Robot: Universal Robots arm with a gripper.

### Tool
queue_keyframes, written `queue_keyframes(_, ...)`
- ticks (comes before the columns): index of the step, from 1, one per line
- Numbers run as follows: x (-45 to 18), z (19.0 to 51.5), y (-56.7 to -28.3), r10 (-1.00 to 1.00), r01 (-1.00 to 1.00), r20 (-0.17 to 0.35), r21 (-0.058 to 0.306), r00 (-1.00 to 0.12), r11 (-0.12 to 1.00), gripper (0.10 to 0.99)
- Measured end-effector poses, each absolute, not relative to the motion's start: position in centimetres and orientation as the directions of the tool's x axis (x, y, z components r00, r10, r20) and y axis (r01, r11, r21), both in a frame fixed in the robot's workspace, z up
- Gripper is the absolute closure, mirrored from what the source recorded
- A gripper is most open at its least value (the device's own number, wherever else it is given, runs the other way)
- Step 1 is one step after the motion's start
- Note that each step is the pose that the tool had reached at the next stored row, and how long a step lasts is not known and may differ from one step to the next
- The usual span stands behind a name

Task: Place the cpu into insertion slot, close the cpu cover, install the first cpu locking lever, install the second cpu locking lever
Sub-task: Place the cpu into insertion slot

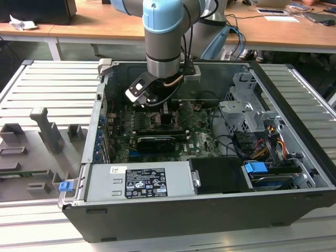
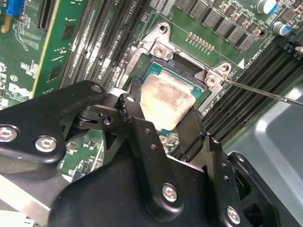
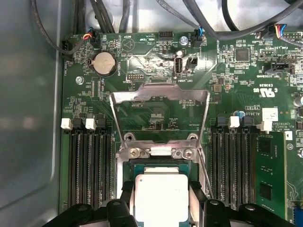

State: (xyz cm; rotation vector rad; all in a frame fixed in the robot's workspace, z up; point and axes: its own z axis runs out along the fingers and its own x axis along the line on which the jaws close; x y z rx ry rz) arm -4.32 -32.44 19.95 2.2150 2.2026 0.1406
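The work is at its first step. In both wrist views the cpu lies right at the insertion slot, square to it and with its pale metal top upward. I cannot tell if it is already fully seated or is a little above the contacts. The cpu cover is not closed: in the first wrist view it stands open from its hinge, and through its window one sees the green board behind. One thin locking lever sticks out free beside the slot, so it is not installed; the other lever I cannot find with certainty. My judgement is that the closing of the cover and both levers are left to do.

The gripper reaches down into the open computer case, which lies on the metal desk. Its jaws are narrow, only as wide as the chip. The two black fingers press on opposite edges of the cpu, so it looks grasped and not released.
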Motion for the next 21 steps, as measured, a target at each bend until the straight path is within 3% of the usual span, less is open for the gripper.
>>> queue_keyframes(13,-4.32,19.89,-32.43,0.999,0.997,0.053,0.074,0.004,-0.008,0.545)
queue_keyframes(15,-4.32,19.89,-32.43,0.999,0.997,0.053,0.074,0.004,-0.008,0.529)
queue_keyframes(16,-4.32,19.89,-32.43,0.999,0.997,0.053,0.074,0.004,-0.008,0.467)
queue_keyframes(21,-4.32,19.88,-32.43,0.999,0.997,0.053,0.074,0.004,-0.008,0.467)
